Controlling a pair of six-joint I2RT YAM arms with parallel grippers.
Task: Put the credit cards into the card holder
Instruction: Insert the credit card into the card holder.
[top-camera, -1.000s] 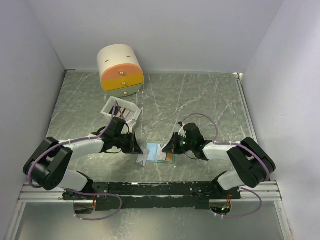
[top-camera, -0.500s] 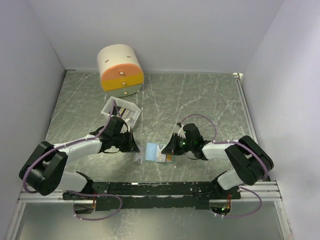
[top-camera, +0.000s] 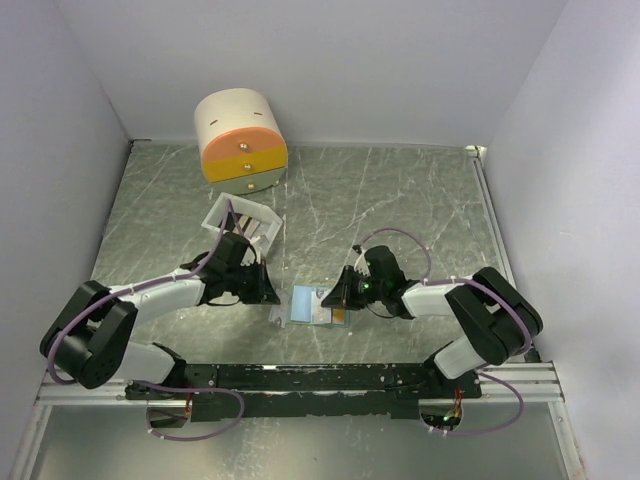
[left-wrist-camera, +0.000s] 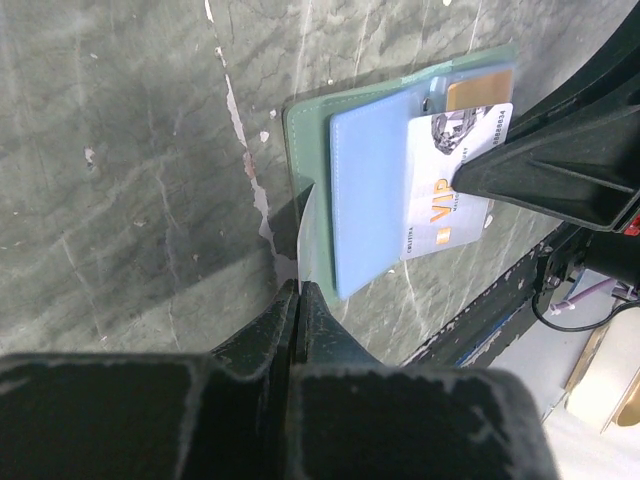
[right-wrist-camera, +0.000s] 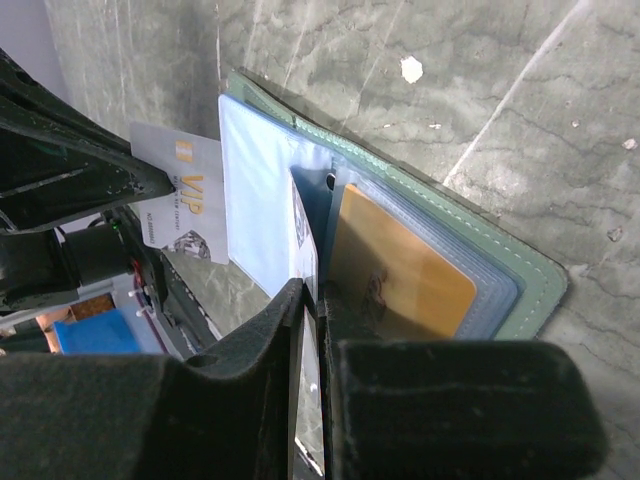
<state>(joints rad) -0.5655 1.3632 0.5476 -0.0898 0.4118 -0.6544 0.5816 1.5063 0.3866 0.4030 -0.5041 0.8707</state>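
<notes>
1. Grip: left gripper (left-wrist-camera: 297, 296) pinched shut on a separate grey-white VIP card beside the card holder's left edge. Right gripper (right-wrist-camera: 311, 292) is nearly closed on a thin leaf inside the holder. Both are unchanged.
2. Holder nudged slightly up-left in top view.
3. VIP card (left-wrist-camera: 452, 195) sticks half out of blue sleeve (left-wrist-camera: 365, 200), centre-right. Orange card (right-wrist-camera: 400, 275) is pocketed. Seating looks unfinished.

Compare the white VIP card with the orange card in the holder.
The VIP card is white with printed lettering; the orange card is orange-yellow. The VIP card sticks out past the edge of the pale blue sleeve; the orange card is tucked wholly inside the card holder. Both are flat cards sitting in the same open holder.
</notes>
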